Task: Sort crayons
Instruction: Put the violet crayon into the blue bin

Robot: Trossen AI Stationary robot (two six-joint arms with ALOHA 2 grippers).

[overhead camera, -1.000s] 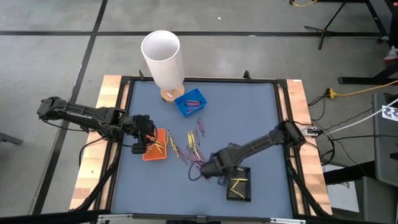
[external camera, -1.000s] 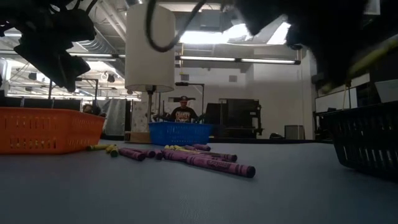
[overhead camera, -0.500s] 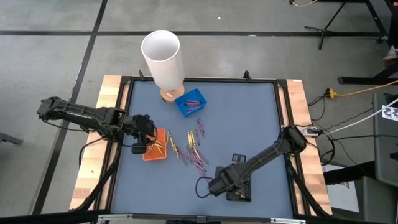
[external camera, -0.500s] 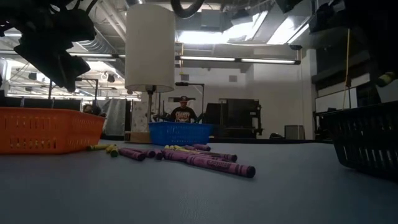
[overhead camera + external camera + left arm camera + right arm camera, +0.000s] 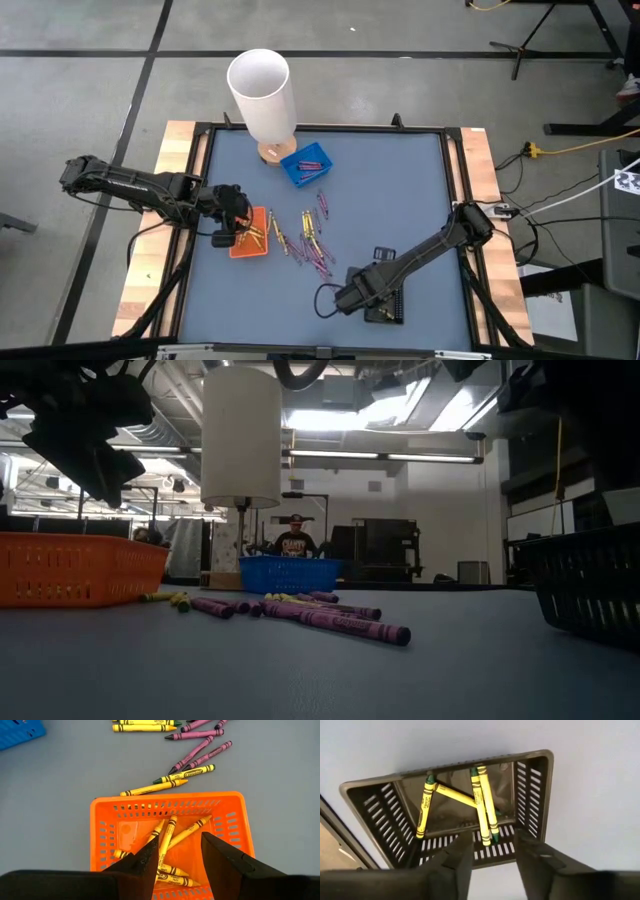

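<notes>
The right gripper is hanging over the black tray near the counter's front edge, its fingers standing apart with nothing between them. In the tray four yellow crayons are lying crossed on the solid floor. From above, this gripper is sitting at the tray's left end.

The left gripper is hovering over the orange tray at the counter's left side, its fingers also parted and empty. Several orange-gold crayons are lying in that tray. In the high view the gripper is covering the tray's left part.

Loose crayons, purple and yellow mixed, are lying scattered on the grey counter between the orange tray and the right arm, two of them just beside the orange tray's far wall. A blue tray is sitting toward the back, just beside a tall white cylinder on a wooden base. Across the room, a person is sitting behind the blue tray.
</notes>
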